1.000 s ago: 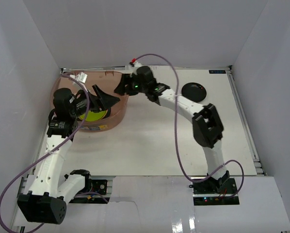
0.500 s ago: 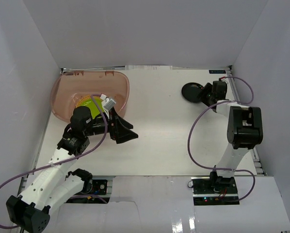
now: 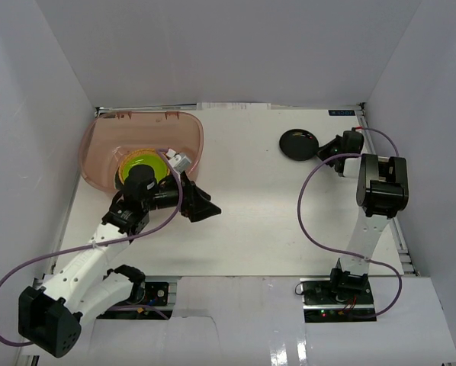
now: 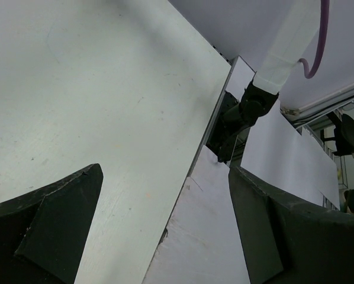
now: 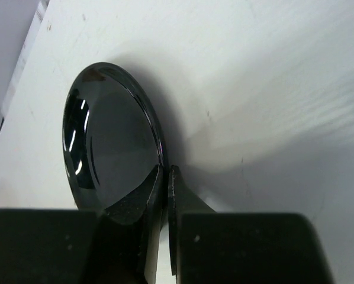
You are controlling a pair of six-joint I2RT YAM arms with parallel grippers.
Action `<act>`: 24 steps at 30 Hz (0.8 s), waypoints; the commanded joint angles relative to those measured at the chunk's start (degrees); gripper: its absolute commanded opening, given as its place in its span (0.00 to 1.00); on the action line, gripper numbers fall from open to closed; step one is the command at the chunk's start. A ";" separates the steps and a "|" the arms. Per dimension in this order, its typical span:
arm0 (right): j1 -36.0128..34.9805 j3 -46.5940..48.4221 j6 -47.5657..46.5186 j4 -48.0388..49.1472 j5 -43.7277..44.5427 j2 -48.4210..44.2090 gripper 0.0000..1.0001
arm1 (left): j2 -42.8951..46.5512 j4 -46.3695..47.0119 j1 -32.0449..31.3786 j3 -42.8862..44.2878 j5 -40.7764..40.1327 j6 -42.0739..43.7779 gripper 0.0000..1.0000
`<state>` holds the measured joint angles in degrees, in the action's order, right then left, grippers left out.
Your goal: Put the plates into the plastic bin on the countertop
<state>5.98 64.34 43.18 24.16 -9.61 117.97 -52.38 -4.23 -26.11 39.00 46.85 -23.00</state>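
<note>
Now that the right hand (image 5: 166, 171) has swung over from the plastic bin (image 3: 98, 174) and pinched the rim of the black plate (image 5: 109, 139) lying far right on the bench (image 3: 251, 221) — left hand (image 3: 198, 203) pulled clear, spread and empty, lime green plate (image 3: 140, 162) showing in the bin — it looks like one carry's left.

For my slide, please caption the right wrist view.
Right pincer gripping the rim of the black plate on the white countertop.

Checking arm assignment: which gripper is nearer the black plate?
Right. The right gripper pinches the black plate at its rim; the left gripper hangs open beside the plastic bin, far off.
</note>
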 commanded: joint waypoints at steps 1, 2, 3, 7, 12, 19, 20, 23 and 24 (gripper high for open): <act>-0.44 -3.42 3.14 7.90 -5.85 -7.04 0.08 | 2.63 1.42 -0.26 0.11 -3.78 2.09 0.98; -1.05 -4.30 3.31 10.53 -7.25 -8.97 0.08 | 2.90 1.50 -0.26 0.19 -4.48 1.74 0.98; -1.58 -4.22 2.79 10.73 -8.83 -13.16 0.08 | 3.59 1.77 -0.26 0.63 -5.18 1.21 0.98; -7.88 2.18 -2.99 3.98 -12.80 -20.76 0.08 | 6.67 2.47 -0.35 4.14 -11.14 0.33 0.98; -20.19 15.01 -10.91 -9.72 -11.76 -20.60 0.08 | 11.42 1.60 -0.35 8.28 -26.07 0.86 0.98; -37.41 33.10 -12.24 -15.10 -8.68 -9.79 0.08 | 17.22 -6.49 -0.26 11.18 -58.62 3.92 0.98; -39.01 35.14 -12.50 -15.63 -6.93 -8.56 0.08 | 18.70 -6.23 -0.35 10.31 -59.76 4.45 0.98; -44.90 44.01 -12.94 -19.50 -4.65 -2.24 0.08 | 20.82 -3.60 -0.35 7.41 -63.81 5.69 0.98; -46.31 45.95 -13.55 -20.37 -3.24 0.91 0.08 | 21.87 -2.98 -0.35 5.40 -64.77 6.04 0.98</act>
<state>-37.19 104.12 31.55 8.62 -17.17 114.26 -32.25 -7.05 -26.37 47.64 -8.78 -19.53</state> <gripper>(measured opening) 0.085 0.979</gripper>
